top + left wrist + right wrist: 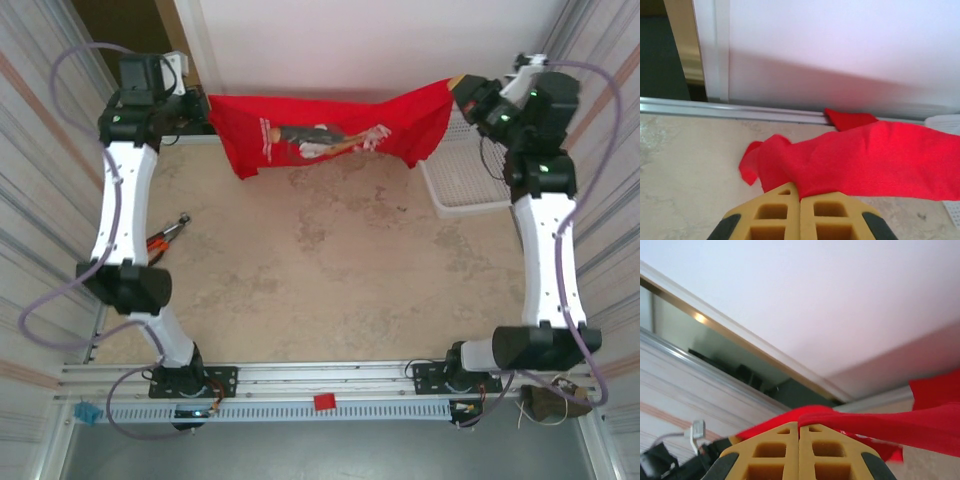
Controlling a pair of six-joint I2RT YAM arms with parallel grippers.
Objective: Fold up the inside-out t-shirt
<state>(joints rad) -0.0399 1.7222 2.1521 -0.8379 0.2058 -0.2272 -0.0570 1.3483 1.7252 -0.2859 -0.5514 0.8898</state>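
The t-shirt is bright red with white lettering and a pale graphic, stretched across the far edge of the table, hanging above it. My left gripper is shut on its left end, and red cloth comes out from between the yellow fingertips. My right gripper is shut on the shirt's right end, held higher. In the right wrist view a taut red fold runs off from the pinched tips. The cloth sags in the middle.
A white basket sits at the far right of the table, under the right arm. Red-handled pliers lie at the left of the beige tabletop. A white wall stands right behind the shirt.
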